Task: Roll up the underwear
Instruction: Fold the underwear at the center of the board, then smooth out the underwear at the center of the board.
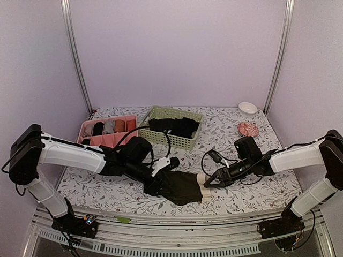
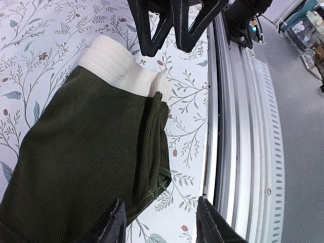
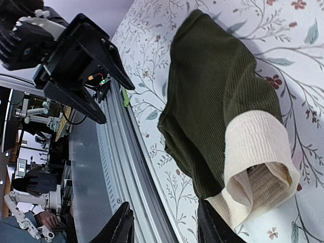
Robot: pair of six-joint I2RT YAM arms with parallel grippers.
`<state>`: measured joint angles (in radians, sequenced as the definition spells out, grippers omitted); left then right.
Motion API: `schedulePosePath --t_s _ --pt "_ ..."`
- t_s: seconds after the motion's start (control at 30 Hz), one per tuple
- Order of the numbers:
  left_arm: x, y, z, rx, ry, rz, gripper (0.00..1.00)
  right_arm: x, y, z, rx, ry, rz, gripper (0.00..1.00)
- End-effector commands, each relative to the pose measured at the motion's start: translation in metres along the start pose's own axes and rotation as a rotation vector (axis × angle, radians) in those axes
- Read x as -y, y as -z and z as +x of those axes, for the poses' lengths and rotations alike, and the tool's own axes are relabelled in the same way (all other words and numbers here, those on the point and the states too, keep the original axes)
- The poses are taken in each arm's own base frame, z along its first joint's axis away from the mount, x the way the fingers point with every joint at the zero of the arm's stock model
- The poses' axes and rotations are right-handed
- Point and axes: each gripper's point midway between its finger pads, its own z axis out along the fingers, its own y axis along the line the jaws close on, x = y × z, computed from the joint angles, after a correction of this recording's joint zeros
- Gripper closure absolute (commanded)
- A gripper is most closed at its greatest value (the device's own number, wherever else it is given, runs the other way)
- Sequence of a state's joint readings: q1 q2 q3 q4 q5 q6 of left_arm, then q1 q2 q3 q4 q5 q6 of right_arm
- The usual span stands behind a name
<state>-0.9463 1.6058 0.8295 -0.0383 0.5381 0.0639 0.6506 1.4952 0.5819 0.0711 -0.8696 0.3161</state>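
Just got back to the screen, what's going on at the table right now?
Both arms are at the underwear, which lies folded near the front edge of the table and is not rolled up yet. The left gripper is at its dark end and the right gripper is at the cream waistband end, so the two face each other. Both sets of fingers are open, and neither looks clamped on the cloth.
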Motion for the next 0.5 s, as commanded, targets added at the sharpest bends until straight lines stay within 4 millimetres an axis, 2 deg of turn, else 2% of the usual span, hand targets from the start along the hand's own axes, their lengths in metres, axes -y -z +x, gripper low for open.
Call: schedulePosePath --t_s 0.0,0.07,0.17,0.3,0.47 --pt "0.007 0.005 -0.030 0.085 -0.070 0.000 0.53 -0.013 0.016 -0.012 0.067 -0.007 -0.053 0.57" --pt "0.007 -0.001 -0.040 0.101 -0.096 -0.018 0.55 -0.003 0.023 -0.017 0.104 -0.038 -0.023 0.66" --pt "0.003 -0.017 -0.048 0.090 -0.121 -0.040 0.59 0.019 0.029 -0.019 0.141 -0.103 0.047 0.74" --pt "-0.005 -0.046 -0.058 0.057 -0.151 -0.072 0.70 0.038 0.035 -0.021 0.182 -0.152 0.114 0.80" --pt "-0.004 -0.075 -0.065 0.044 -0.181 -0.051 0.80 0.055 0.035 -0.020 0.202 -0.195 0.172 0.80"
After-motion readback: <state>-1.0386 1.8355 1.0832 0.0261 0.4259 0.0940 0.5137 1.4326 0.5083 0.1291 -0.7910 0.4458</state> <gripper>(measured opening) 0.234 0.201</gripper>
